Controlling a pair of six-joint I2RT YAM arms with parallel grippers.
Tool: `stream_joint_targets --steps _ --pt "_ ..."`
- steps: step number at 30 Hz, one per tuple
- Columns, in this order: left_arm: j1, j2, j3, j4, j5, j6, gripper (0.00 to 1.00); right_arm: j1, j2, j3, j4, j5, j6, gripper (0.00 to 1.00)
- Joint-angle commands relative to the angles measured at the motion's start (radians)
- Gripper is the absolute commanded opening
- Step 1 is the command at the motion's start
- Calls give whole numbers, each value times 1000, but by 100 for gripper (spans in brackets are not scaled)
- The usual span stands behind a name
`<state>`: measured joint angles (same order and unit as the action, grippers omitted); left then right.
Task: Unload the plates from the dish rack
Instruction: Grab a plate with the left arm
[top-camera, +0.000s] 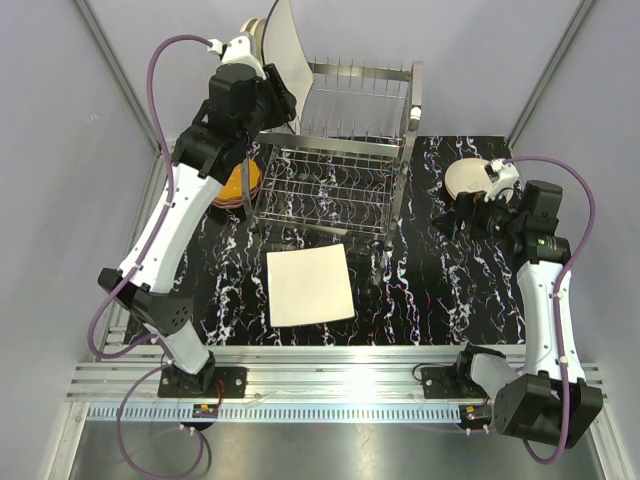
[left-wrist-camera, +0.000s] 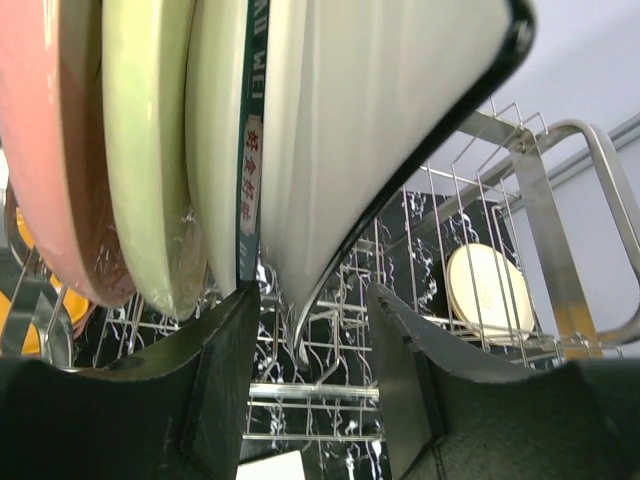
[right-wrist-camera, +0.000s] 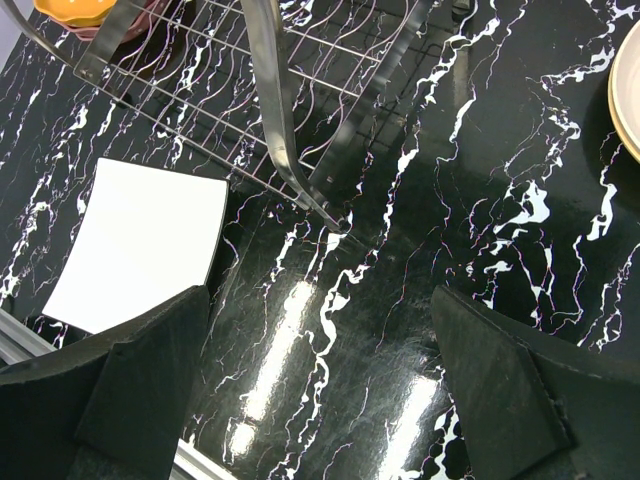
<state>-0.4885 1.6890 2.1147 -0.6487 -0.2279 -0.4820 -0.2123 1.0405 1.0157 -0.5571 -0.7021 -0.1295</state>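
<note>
Chrome wire of the dish rack (top-camera: 340, 165) hides a good deal from above, and the left arm covers the plates standing at its upper left end. From the left wrist those plates are cut off at the top and run together. I can make out a pink plate (left-wrist-camera: 40, 150), a pale green plate (left-wrist-camera: 150, 160), a cream edge I can't cleanly separate, and the white plate with the dark rim (left-wrist-camera: 390, 120). That is three for certain, maybe four.

The left gripper (left-wrist-camera: 310, 335) is about half wide, its fingers (left-wrist-camera: 215, 390) either side of that white plate's lower edge. A gap shows on one side, and I can't tell whether the other pad touches.

Off the rack I count four, all on the black marbled table (top-camera: 440, 300):
- one square cream plate (top-camera: 310, 285) in front
- one round cream plate (top-camera: 465, 178) to the right
- one orange plate (top-camera: 238, 183) on a maroon plate (right-wrist-camera: 130, 25) to the left, half behind wires

The right gripper (right-wrist-camera: 320, 360) hangs above the table by the round plate, jaws wide, nothing between them.
</note>
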Motion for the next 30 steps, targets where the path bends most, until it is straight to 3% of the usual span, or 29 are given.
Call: stream_joint_targets --steps 1,20,22,23,26,30 --pt "-7 12 24 107 -60 31 48 -1 -19 -3 39 -30 2 100" --pt "-44 -12 -216 448 -267 226 28 -1 -28 0 40 -22 -5 100" --pt "-45 -18 -257 498 -274 250 22 -1 -31 -3 40 -17 -7 100" --pt "-47 -23 -274 518 -277 258 13 -1 -33 -3 42 -17 -7 100" --pt "-50 -46 -324 592 -281 286 0 -1 -36 -5 42 -16 -7 100" --pt "-51 -80 -377 696 -252 333 0 -1 -40 -5 45 -16 -9 100"
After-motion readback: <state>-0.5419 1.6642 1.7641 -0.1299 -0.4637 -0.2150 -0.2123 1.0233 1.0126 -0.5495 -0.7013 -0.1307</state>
